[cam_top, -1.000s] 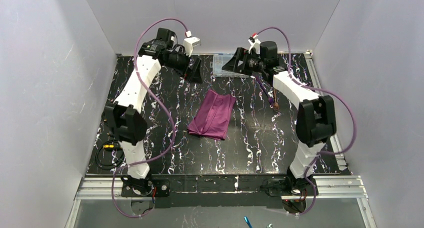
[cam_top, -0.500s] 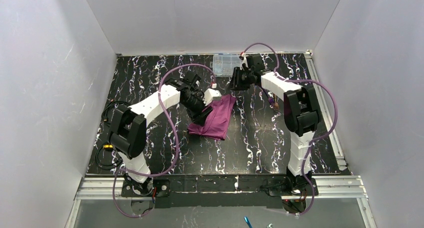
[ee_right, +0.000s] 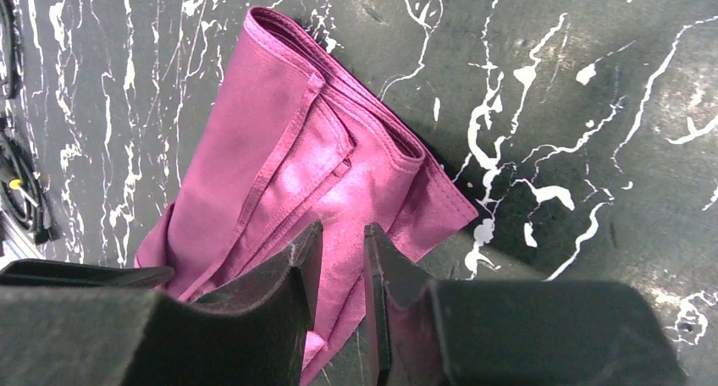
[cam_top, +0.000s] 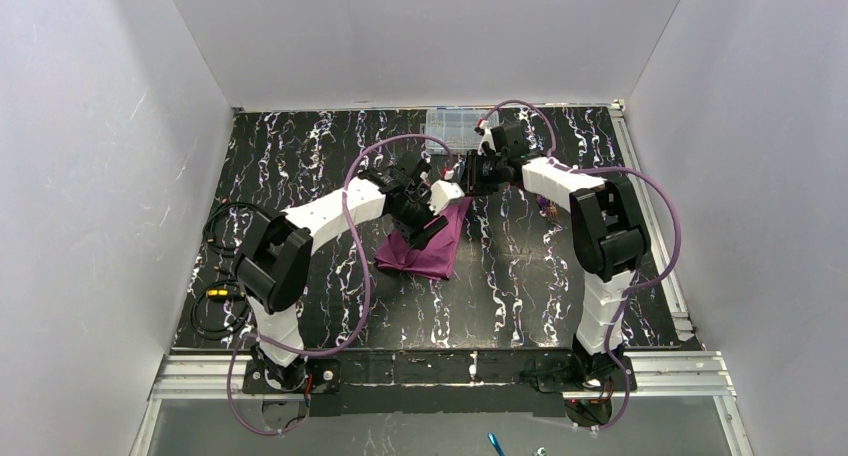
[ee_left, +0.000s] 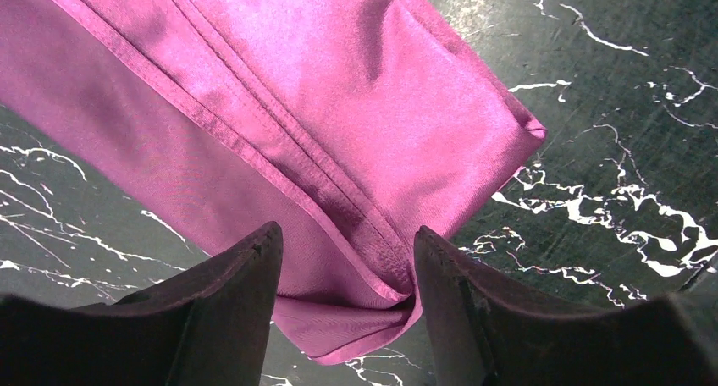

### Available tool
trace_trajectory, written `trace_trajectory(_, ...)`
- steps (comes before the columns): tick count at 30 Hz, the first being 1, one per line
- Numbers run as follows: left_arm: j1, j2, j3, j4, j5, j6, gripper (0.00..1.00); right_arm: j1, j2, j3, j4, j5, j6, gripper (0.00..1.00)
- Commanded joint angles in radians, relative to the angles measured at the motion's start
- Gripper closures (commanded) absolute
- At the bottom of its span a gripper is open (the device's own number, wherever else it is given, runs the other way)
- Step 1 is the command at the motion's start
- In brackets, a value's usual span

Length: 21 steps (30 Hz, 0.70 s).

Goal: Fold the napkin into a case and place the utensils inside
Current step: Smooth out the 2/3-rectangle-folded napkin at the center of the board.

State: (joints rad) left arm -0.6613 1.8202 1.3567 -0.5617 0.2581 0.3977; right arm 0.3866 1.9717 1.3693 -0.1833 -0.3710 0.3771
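The plum-purple napkin [cam_top: 432,251] lies folded into a long strip on the black marbled table [cam_top: 500,296]. My left gripper [cam_top: 425,224] is down on its near left part. In the left wrist view the napkin [ee_left: 339,90] has a hemmed corner between the gripper's [ee_left: 347,234] spread fingers, and a raised fold leans on the right finger [ee_left: 457,284]. My right gripper [cam_top: 467,184] is at the far right corner. In its wrist view the jaws [ee_right: 343,229] stand a narrow gap apart over the napkin [ee_right: 254,149]. A small bit of the utensils [cam_top: 543,205] shows beside the right arm.
A clear plastic compartment box [cam_top: 450,128] sits at the back edge behind the two grippers. Black cables [cam_top: 215,298] lie coiled at the table's left edge. White walls close in the table on three sides.
Both arms have swung from the back of the table down onto the napkin, the left at its near end and the right at its far end. Both grippers have narrowed from wide open, the right one more than the left.
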Motion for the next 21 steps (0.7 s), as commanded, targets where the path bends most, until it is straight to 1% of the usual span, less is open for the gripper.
trace_trajectory(1,-0.009,0.000,-0.004,-0.009,-0.052,-0.016,0.44,0.003,-0.014,-0.010,0.057,-0.039,0.007,0.68)
trace_trajectory(8,-0.011,0.007,-0.037,-0.010,-0.099,0.012,0.49,0.014,0.053,0.045,0.088,-0.073,0.041,0.68)
trace_trajectory(21,-0.042,0.020,-0.069,-0.014,-0.127,-0.005,0.51,0.037,0.127,0.067,0.125,-0.081,0.070,0.70)
